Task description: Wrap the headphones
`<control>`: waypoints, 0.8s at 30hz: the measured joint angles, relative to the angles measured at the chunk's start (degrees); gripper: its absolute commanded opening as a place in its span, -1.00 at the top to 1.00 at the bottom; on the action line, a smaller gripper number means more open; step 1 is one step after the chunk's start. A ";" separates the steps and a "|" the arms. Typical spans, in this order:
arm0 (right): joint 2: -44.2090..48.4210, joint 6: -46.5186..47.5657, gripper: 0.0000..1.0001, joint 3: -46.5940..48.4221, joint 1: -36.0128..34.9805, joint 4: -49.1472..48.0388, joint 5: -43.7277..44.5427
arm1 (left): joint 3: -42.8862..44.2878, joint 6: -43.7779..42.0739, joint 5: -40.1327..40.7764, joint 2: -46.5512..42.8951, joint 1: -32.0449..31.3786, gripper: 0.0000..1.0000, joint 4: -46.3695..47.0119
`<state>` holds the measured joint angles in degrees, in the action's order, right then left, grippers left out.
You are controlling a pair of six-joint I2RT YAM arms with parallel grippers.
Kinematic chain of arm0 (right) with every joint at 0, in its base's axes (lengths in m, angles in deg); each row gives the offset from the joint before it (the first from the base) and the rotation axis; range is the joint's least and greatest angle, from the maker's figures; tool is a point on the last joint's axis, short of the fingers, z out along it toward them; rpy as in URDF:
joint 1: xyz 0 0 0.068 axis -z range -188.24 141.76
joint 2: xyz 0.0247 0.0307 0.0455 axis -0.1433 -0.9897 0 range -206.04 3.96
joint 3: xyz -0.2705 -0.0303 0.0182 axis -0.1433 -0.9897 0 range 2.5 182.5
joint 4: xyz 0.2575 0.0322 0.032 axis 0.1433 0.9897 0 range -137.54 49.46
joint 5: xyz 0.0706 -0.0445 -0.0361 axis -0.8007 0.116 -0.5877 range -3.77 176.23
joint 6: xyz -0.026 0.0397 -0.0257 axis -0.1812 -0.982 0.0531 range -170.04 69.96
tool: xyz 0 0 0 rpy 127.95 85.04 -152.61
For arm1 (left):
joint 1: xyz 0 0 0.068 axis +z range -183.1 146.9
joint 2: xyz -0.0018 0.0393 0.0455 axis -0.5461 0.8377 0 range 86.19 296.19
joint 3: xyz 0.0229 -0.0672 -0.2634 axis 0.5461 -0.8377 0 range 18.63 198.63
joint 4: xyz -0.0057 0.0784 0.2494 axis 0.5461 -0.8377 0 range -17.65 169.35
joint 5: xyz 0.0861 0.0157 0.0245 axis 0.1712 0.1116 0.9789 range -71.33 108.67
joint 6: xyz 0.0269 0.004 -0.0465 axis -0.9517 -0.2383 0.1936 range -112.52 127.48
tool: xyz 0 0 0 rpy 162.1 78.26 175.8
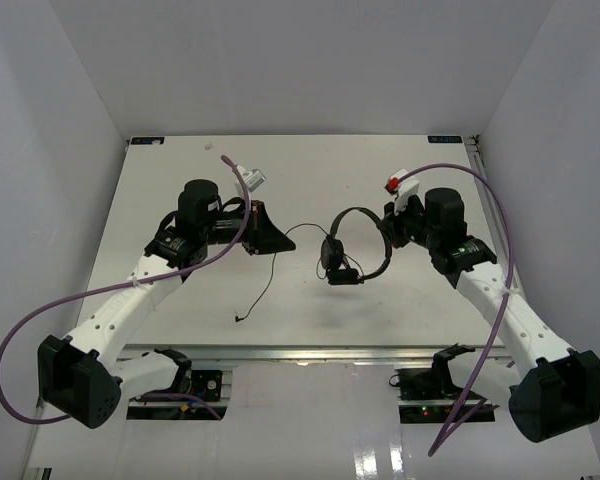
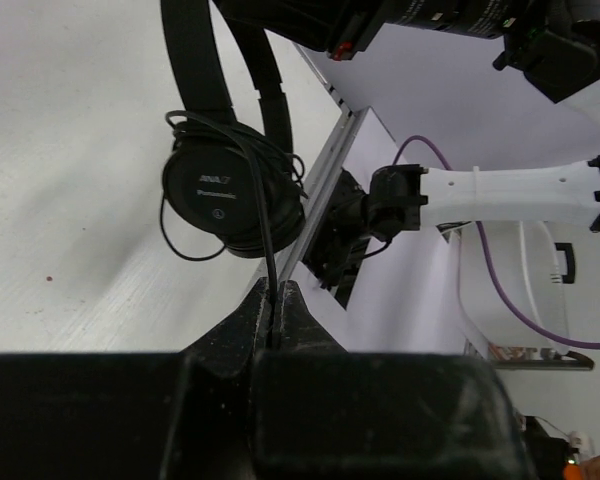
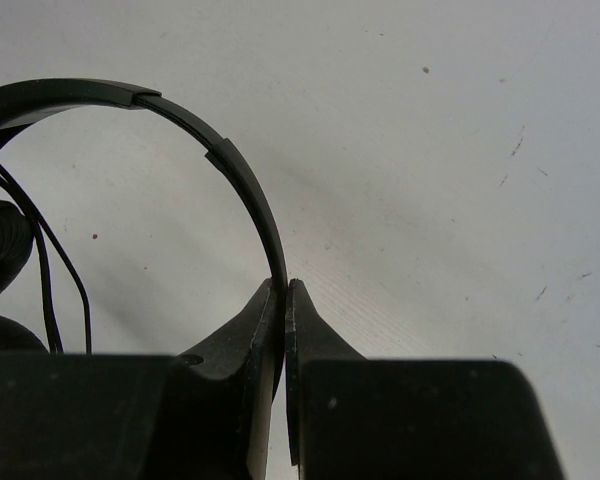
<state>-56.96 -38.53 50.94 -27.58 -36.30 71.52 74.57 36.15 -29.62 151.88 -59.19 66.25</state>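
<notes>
We see the headphones (image 1: 333, 252) near the middle of the table (image 1: 310, 170), between the two pincers. The right pincer (image 1: 389, 238) is just to their right and is pinched shut on the thin headband (image 3: 242, 180). In the right wrist view the band curves up and away from the closed tips (image 3: 285, 300). The left pincer (image 1: 277, 243) is to the left of the headphones, a little apart from them. It is squeezed tight on the thin black cable (image 1: 263, 290). In the left wrist view the cable (image 2: 269, 250) runs from the closed tips (image 2: 276, 305) up to a round earcup (image 2: 220, 190), and some loops of it lie around that earcup. The rest of the cable hangs from the left pincer and ends loose on the table, nearer to us. The left arm (image 1: 120, 310) reaches from the near left corner forward and to the right. The right arm (image 1: 500, 300) reaches from the near right corner forward and to the left. The two pincers point toward each other.
</notes>
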 measured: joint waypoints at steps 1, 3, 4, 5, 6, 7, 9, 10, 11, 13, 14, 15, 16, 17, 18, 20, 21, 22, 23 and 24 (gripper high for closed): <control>-0.20 -0.72 0.85 -0.17 -0.54 -0.74 1.01 | 0.00 0.79 -0.44 0.00 0.00 1.00 0.22; -0.80 -2.30 0.85 -0.34 -1.39 -1.57 2.82 | 0.00 2.73 -1.38 0.15 -0.11 1.00 1.30; -1.18 -3.16 0.85 -0.38 -1.84 -1.94 3.78 | 0.00 3.67 -1.83 0.31 -0.23 1.00 1.99; -1.56 -4.11 0.85 -0.40 -2.27 -2.31 4.86 | 0.00 4.66 -2.27 0.54 -0.35 1.00 2.65; -1.91 -5.07 0.85 -0.42 -2.59 -2.56 5.72 | 0.00 5.70 -2.66 0.85 -0.55 1.00 3.45; -2.22 -6.06 0.85 -0.42 -2.91 -2.78 6.61 | 0.02 6.65 -3.05 1.22 -0.86 1.00 4.20; -2.86 -8.35 0.85 -0.42 -3.54 -3.30 8.66 | 0.11 8.35 -3.66 2.07 -1.74 1.00 5.49; -3.17 -9.31 0.85 -0.42 -3.88 -3.61 9.93 | 0.26 9.16 -3.81 2.65 -2.29 1.00 5.90; -3.50 -10.15 0.85 -0.42 -4.18 -3.87 11.10 | 0.42 9.88 -3.88 3.23 -2.87 1.00 6.33; -4.46 -12.02 0.85 -0.42 -4.87 -4.63 13.63 | 0.64 11.27 -3.89 4.30 -3.91 1.00 7.38; -5.02 -12.95 0.85 -0.40 -5.22 -4.89 14.79 | 0.80 12.09 -3.83 4.81 -4.47 1.00 8.09; -5.54 -13.64 0.85 -0.40 -5.48 -5.18 15.62 | 0.92 12.80 -3.79 5.17 -4.89 1.00 8.63; -6.09 -14.38 0.85 -0.38 -5.76 -5.38 16.42 | 1.06 13.55 -3.71 5.54 -5.35 1.00 9.19; -6.66 -15.15 0.85 -0.32 -6.08 -5.49 17.15 | 1.25 14.33 -3.59 5.97 -5.86 1.00 9.80; -7.20 -15.79 0.85 -0.24 -6.37 -5.55 17.67 | 1.65 15.05 -3.37 6.73 -6.50 1.00 10.77; -8.17 -17.01 0.85 -0.18 -6.98 -5.82 18.68 | 2.74 16.25 -2.67 8.74 -7.92 1.00 12.32; -8.57 -17.51 0.85 -0.14 -7.27 -5.87 19.04 | 3.44 16.91 -2.19 9.95 -8.75 1.00 13.07; -8.96 -17.97 0.85 -0.05 -7.44 -5.86 19.26 | 3.94 17.61 -1.80 11.11 -9.61 1.00 13.80; -9.35 -18.43 0.85 0.13 -7.56 -5.86 19.39 | 4.29 18.15 -1.32 12.18 -10.34 1.00 14.59; -9.73 -18.78 0.85 0.38 -7.60 -5.86 19.51 | 4.64 18.75 -0.62 13.32 -11.10 1.00 15.29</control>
<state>-66.69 -57.31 51.32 -35.17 -42.16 91.03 79.21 54.90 -30.24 165.20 -70.28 81.54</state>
